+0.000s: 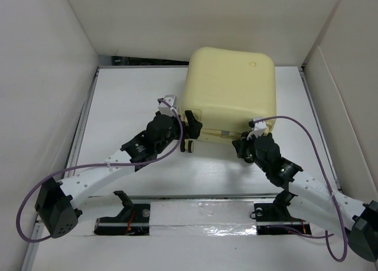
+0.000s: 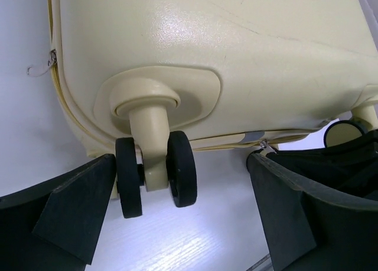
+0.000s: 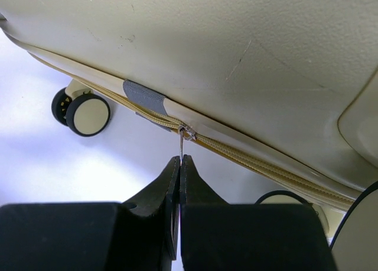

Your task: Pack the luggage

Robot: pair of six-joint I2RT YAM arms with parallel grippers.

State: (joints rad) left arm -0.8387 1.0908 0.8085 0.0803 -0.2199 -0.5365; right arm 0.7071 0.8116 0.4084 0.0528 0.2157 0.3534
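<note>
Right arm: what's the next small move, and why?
Probably draw the zipper pull along the seam: the right fingers are shut on it, and the open left fingers flank a wheel of the suitcase, seemingly bracing it.

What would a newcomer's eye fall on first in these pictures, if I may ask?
The pale yellow suitcase dominates the far middle of the white table. At its near edge the right fingers are shut on the zip pull, while the left fingers stand open either side of a black twin wheel at its near-left corner.
</note>
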